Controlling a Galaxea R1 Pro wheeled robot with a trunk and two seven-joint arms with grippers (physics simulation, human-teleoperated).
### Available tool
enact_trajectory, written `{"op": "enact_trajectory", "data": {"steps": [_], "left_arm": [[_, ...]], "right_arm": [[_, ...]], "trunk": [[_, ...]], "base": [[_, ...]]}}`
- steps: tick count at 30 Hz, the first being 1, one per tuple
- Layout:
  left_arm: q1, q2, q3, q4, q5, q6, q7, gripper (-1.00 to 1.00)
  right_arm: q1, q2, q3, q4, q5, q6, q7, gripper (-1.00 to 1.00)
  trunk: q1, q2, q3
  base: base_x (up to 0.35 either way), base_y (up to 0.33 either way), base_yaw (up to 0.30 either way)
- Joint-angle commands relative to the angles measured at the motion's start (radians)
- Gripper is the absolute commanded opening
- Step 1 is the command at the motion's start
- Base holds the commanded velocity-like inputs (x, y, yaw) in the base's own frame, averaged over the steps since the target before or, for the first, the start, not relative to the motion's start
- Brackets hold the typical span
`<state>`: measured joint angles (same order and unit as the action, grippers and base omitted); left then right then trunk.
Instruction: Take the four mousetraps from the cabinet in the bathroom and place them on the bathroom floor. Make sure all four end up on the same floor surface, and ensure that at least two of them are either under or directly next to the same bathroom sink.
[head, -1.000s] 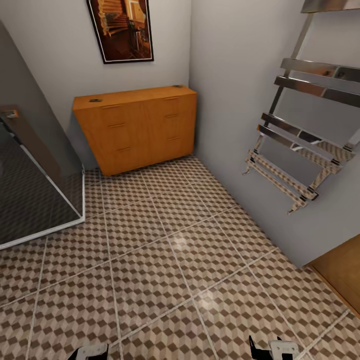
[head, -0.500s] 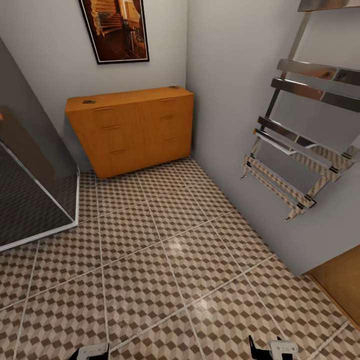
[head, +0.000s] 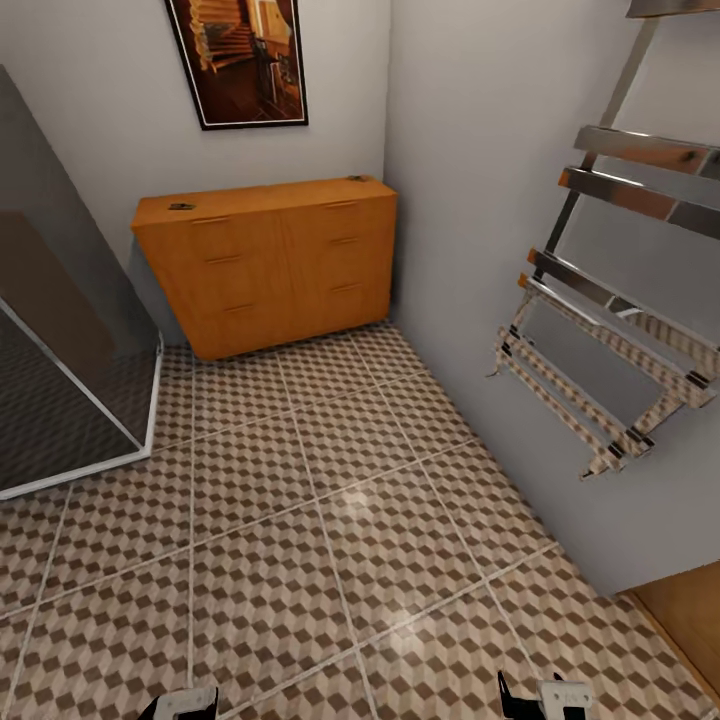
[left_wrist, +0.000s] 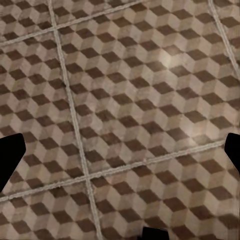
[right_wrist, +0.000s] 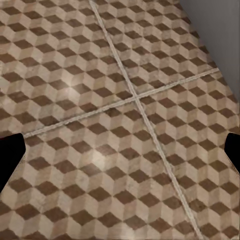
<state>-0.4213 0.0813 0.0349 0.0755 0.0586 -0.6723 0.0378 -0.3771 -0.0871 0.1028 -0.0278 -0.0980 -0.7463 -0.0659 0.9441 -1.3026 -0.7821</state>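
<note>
At the head view's lower edge the left gripper (head: 180, 705) hangs low over the bathroom floor (head: 300, 520), fingers spread wide and empty, tucked for driving. Farther off, the cabinet (head: 268, 262) carries what look like 2 mousetraps (head: 181, 206), 1 at each end of its top. The right gripper (head: 545, 697) is likewise spread and empty.

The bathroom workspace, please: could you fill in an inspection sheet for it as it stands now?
Surface: bathroom floor, cube-pattern tiles, pale grout.
Job's things: cabinet in the far corner, drawers shut; two small dark items, likely mousetraps, on its top near either end.
Clutter: nothing seen.
Grippers: left gripper and right gripper low over the floor; jaws open, empty.
Cables: nothing seen.
Surroundings: framed picture, chrome towel rail, glass panel.
</note>
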Motion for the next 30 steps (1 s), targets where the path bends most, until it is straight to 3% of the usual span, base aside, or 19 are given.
{"op": "enact_trajectory", "data": {"steps": [1,17,30], "left_arm": [[-0.002,0.0,0.003,0.004,0.001,-0.006,-0.001,1.0],[-0.002,0.0,0.003,0.004,0.002,-0.006,-0.001,1.0],[-0.001,0.0,0.002,0.004,0.002,-0.006,-0.001,1.0]], "right_arm": [[0.0,0.0,0.009,0.0,-0.01,-0.002,-0.002,1.0],[0.0,0.0,0.009,0.0,-0.01,-0.002,-0.002,1.0],[0.0,0.0,0.009,0.0,-0.01,-0.002,-0.002,1.0]], "trunk": [[0.0,0.0,-0.001],[0.0,0.0,-0.001],[0.0,0.0,-0.001]], "base": [[0.244,-0.095,0.263],[0.25,-0.011,0.275],[0.251,0.0,0.048]]}}
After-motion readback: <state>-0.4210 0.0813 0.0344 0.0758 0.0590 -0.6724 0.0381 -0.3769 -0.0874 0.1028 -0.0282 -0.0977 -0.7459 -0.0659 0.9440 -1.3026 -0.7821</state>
